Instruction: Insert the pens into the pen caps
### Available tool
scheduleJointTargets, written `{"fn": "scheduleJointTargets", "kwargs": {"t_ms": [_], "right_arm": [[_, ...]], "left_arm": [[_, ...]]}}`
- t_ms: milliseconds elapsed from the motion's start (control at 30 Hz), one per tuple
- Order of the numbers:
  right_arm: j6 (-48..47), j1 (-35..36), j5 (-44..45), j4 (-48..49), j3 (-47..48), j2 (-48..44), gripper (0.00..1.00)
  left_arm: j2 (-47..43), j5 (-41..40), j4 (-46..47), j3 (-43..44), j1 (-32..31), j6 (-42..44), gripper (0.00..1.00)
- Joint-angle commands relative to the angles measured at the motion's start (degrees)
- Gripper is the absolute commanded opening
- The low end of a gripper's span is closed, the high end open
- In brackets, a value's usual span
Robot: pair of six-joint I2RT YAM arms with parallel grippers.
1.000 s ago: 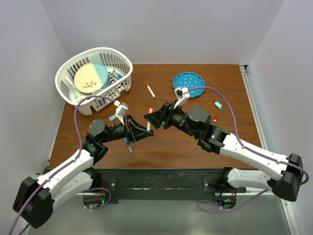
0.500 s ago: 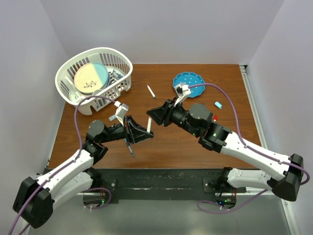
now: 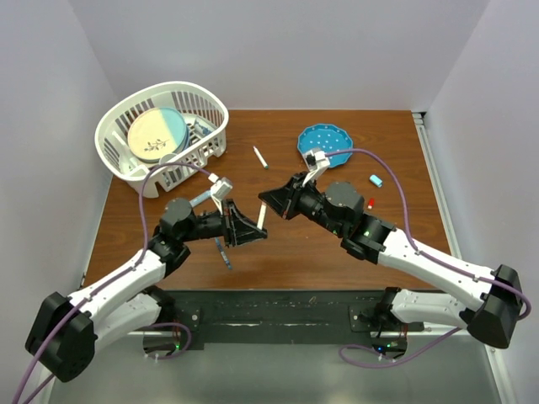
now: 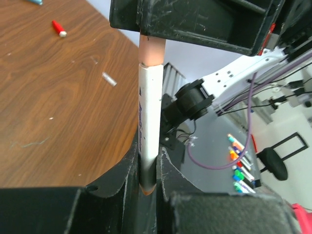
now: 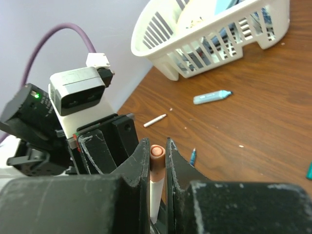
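Observation:
Over the table's middle, my left gripper (image 3: 253, 229) (image 4: 147, 170) is shut on the lower end of a white pen (image 3: 262, 217) (image 4: 148, 112) that stands up between its jaws. A salmon pink pen cap (image 4: 152, 48) (image 5: 157, 155) sits on the pen's other end. My right gripper (image 3: 269, 200) (image 5: 157, 151) is shut on that cap, its fingers (image 4: 195, 19) facing the left ones. On the table lie another white pen (image 3: 261, 157) (image 5: 155, 120), a thick light blue pen (image 5: 211, 97), a dark blue pen (image 3: 224, 252) (image 5: 193, 157), a red cap (image 3: 370, 202) (image 4: 58, 28), a light blue cap (image 3: 377, 180) and a grey cap (image 4: 109, 79).
A white slatted basket (image 3: 217, 118) (image 5: 209, 34) holding a round plate stands at the back left. A blue dotted dish (image 3: 325, 140) lies at the back right, just behind the right arm. Purple cables loop over both arms.
The right gripper's jaws have closed from wide open onto the salmon cap. The left arm has shifted only slightly, still holding the pen at the right gripper.

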Motion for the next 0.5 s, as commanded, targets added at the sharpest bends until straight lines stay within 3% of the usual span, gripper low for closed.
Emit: {"fn": "scheduleJointTargets", "kwargs": {"t_ms": [0,67,233,467], "right_arm": [[2.1,2.3,-11.3,-8.7,-2.8,0.2,0.0],[3.2,2.2,-11.9,-10.9,-4.1,0.5,0.0],[7.7,3.8,-14.1,-4.8,-10.8,0.1,0.0],[7.4,5.5,-15.7,-4.1,-14.4,-1.3,0.0]], "left_arm": [[0.4,-12.5,0.0,6.0,0.8,5.5,0.0],[0.9,-15.1,-1.7,7.0,1.3,7.2,0.0],[6.2,-12.6,0.1,10.6,2.2,7.6,0.0],[9.2,-8.6,4.9,11.9,5.3,4.4,0.0]]}}
